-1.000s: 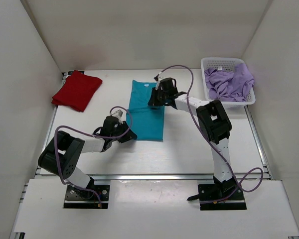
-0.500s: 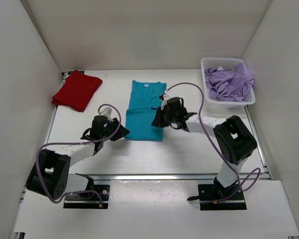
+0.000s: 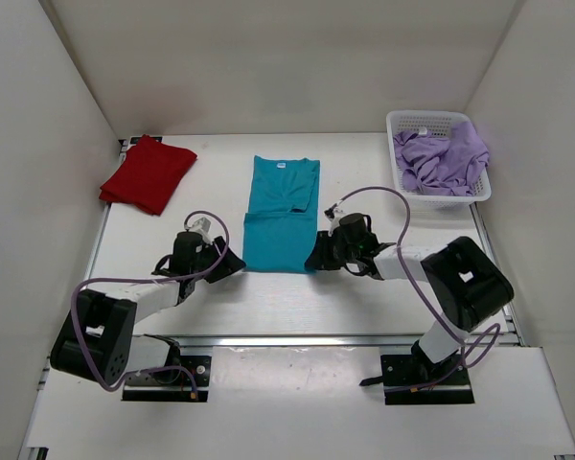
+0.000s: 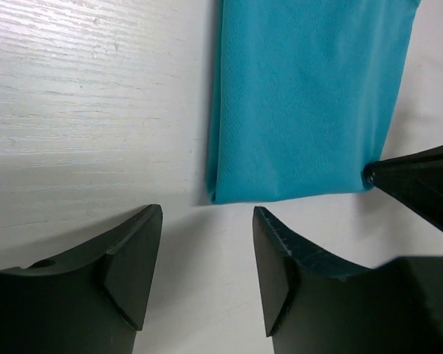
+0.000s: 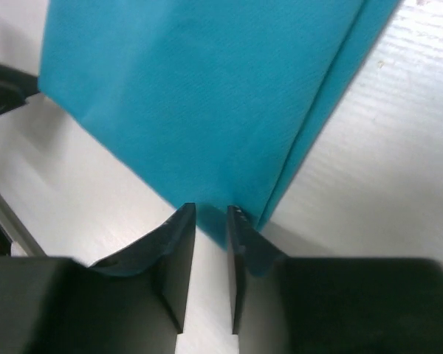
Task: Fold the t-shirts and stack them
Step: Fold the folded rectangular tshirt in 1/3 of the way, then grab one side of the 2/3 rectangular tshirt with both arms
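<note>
Teal shirt lying lengthwise at mid-table, a gripper at each near corner.

Left gripper sits just short of the near-left corner, jaws well apart and holding nothing. Right gripper meets the near-right corner, jaws a narrow slit apart, and no cloth is pinched yet. The step appears to be taking hold of the near corners. It is best done by closing both jaws on the near corners, so the doubled edge stays square. Only the wrist views show the jaw gaps and the layered near edge. Only the top view shows the fold line across the shirt, its collar at the far end, the folded red shirt far left, and the lavender shirt heaped in the basket far right, not yet folded.
</note>
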Controlling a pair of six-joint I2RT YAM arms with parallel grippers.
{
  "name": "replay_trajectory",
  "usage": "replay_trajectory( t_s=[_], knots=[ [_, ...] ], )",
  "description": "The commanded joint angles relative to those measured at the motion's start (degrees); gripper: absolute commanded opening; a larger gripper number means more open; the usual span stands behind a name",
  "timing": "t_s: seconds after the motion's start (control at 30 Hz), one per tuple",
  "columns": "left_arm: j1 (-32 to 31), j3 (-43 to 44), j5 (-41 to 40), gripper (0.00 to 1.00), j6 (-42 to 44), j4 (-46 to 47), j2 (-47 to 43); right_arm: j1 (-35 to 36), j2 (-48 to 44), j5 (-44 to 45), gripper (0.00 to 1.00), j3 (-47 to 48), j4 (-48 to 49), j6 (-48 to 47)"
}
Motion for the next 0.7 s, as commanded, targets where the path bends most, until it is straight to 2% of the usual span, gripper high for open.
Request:
replay_trajectory(
  t_s=[0.0,0.07,0.13,0.33,0.4,0.57,0.6,0.67],
  knots=[
    [-0.62,0.97,1.49,0.62,0.86,1.25,1.25,-0.87,-5.71,0.55,0.24,-2.13,1.26,-0.60],
    [-1.32,1.06,0.53,0.52,1.12,1.16,2.30,-1.93,-8.35,0.37,0.35,-3.89,1.61,-0.33],
    [-1.33,0.54,-0.70,0.48,0.95,1.69,3.01,-2.54,-10.28,1.08,0.41,-6.25,2.05,0.54],
    [-2.99,2.20,-1.49,0.47,0.51,2.75,5.21,-1.67,-6.43,1.35,0.43,-5.04,-0.76,-0.25],
    [-3.61,2.03,-1.58,0.46,0.16,3.18,6.00,-1.84,-4.59,-1.20,0.40,-4.42,-0.41,-0.34],
    [-3.87,2.56,-1.23,0.31,0.42,3.98,7.76,-1.93,-1.86,-3.05,0.22,-4.50,2.57,1.50],
    [-3.79,2.56,-0.80,0.26,0.16,3.98,7.67,-2.19,-1.86,-3.14,0.20,-4.86,3.36,1.86],
    [-3.61,2.82,-2.28,0.17,0.16,3.19,6.80,-2.28,-1.68,-4.01,0.06,-4.86,3.89,1.60]
  ],
)
